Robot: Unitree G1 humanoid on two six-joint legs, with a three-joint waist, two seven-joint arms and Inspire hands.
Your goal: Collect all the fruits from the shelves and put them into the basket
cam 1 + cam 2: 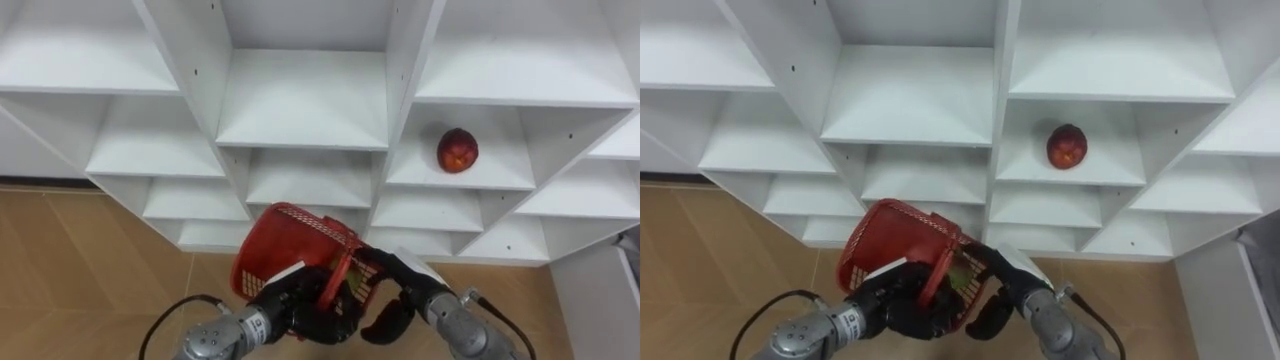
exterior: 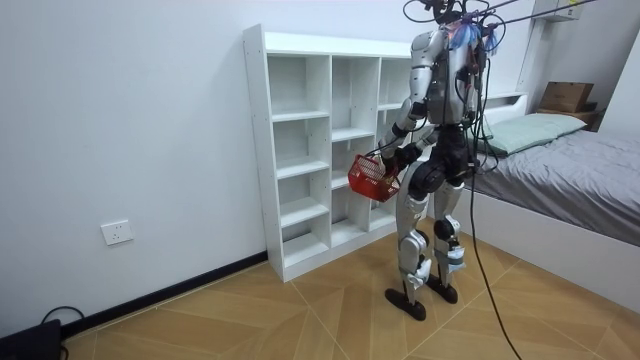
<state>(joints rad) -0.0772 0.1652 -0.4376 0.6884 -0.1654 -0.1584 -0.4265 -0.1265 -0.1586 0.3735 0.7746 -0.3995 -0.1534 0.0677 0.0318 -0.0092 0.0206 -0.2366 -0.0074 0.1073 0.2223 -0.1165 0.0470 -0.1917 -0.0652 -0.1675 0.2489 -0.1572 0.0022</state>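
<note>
The left hand (image 1: 295,310) has its fingers curled round the handle of a red basket (image 1: 285,235), and we see it holding the basket tilted at waist height, close in front of the body. The right hand (image 1: 398,292) lies against the basket's right side; we cannot tell whether it has hold of the basket.

Past the basket stands the white closet (image 1: 300,110), an open unit of shelves in columns. We find the fruit (image 1: 457,150), round and red, in the column just right of the middle one. It sits about midway between its shelf's side edges and a little back from the front edge, above the basket and well apart from both hands.

In the room view we see the robot standing upright on the wooden floor (image 2: 300,310), close to the closet and facing it. A bed (image 2: 570,165) is at the room view's right.
</note>
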